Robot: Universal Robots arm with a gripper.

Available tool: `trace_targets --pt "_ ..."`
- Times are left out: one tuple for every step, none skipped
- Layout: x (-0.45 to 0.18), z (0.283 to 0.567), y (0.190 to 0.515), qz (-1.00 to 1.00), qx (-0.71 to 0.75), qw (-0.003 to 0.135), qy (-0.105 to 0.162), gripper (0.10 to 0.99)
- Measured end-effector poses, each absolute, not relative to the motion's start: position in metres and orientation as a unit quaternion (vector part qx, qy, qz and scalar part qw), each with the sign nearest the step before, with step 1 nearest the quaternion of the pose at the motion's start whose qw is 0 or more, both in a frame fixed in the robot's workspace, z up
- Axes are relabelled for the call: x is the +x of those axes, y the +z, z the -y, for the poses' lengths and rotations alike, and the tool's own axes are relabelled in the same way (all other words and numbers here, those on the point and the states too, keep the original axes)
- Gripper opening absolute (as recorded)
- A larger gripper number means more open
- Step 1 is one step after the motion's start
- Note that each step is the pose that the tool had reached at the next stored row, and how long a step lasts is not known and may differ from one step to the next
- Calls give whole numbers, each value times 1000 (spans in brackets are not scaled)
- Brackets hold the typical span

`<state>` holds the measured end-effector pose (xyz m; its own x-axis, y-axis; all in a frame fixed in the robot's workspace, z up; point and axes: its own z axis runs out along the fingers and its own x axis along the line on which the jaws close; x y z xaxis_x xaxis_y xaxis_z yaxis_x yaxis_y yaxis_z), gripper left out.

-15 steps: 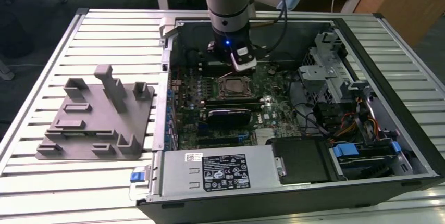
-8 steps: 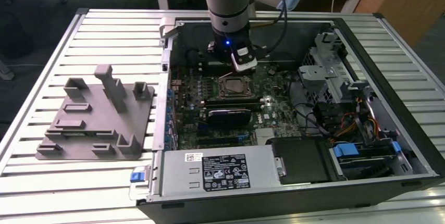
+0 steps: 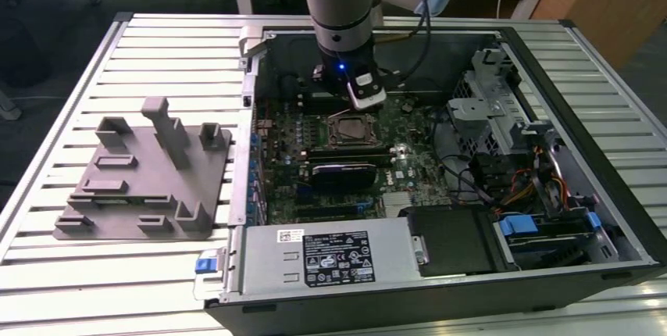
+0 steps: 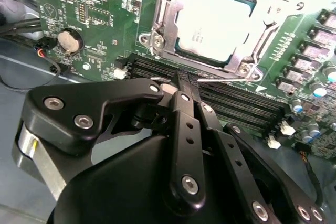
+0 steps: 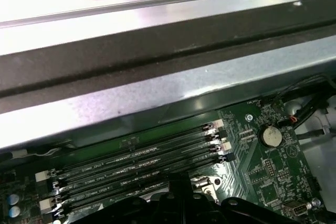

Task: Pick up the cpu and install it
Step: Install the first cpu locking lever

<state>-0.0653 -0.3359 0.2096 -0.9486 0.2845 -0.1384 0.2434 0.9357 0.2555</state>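
Gripper (image 4: 181,80) fingers pressed together, holding nothing; cpu (image 4: 215,22) already seated in socket just ahead of fingertips; judged: stay clear of the chip and socket lever (image 4: 223,81)

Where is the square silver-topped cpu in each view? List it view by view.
Exterior view: square silver-topped cpu seated mid-motherboard.
Second wrist view: cpu seated just beyond the long black memory slots.
First wrist view: faces those memory slots instead, the landmark both wrist views share.
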Motion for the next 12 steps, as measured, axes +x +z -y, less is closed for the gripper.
trace_targets --pt "-65 336 209 -980 134 89 119 106" --pt "-65 336 208 -980 134 92 119 106" --pt "-65 336 207 -979 133 94 119 106" --pt "-65 336 207 -979 133 95 120 106" --pt "-65 336 207 -979 133 95 120 106" --pt "-65 336 207 -979 133 95 119 106" --pt "-65 336 207 -980 133 96 117 106" --pt "-65 336 207 -980 133 96 117 106" --pt "-65 336 207 -979 135 96 116 106" --pt "-65 335 207 -979 137 96 115 106" --pt "-65 335 207 -979 138 96 115 106" --pt "-65 333 207 -979 138 96 115 106"
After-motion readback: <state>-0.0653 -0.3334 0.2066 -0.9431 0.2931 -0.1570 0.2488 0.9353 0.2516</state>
